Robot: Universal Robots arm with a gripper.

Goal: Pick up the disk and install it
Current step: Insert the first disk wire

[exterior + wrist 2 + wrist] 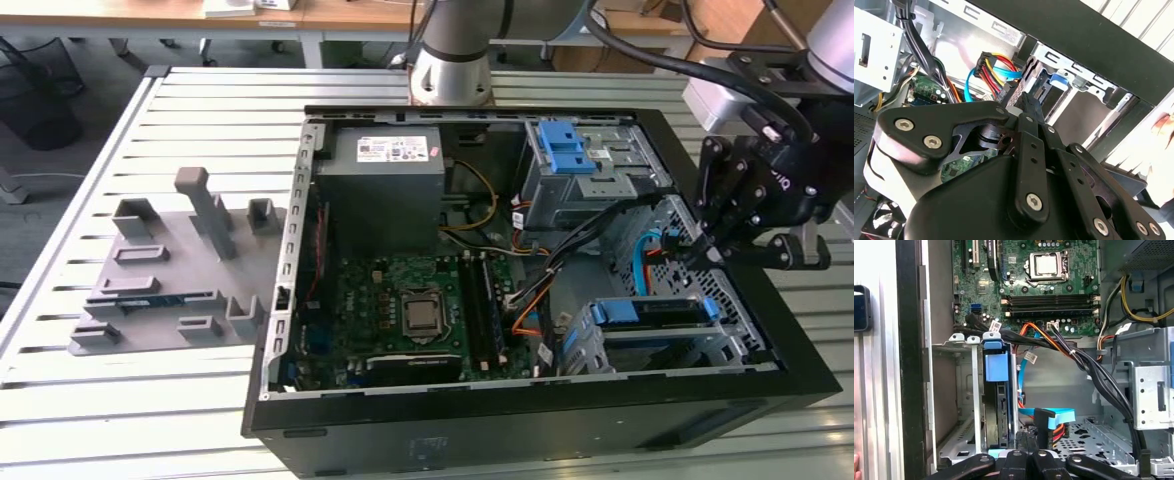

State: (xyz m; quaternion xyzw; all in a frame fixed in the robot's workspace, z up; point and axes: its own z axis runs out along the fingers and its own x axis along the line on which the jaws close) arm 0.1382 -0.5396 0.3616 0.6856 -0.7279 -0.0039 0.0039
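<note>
Disk, flat silver-metal drive in a blue plastic bracket (996, 405), sits edge-up in the grey sheet-metal drive cage (966, 390) at the case corner, already slotted in by the look of it. It lies just ahead of the black tool (1026, 460), long axis running straight away from the tool toward the green motherboard (1029, 285). Tool fingers look drawn together with nothing between them. Blue and orange cables (1046, 417) crowd beside the tool. The open black tower case (534, 420) lies on the slatted metal tabletop (200, 90); room is tight.
</note>
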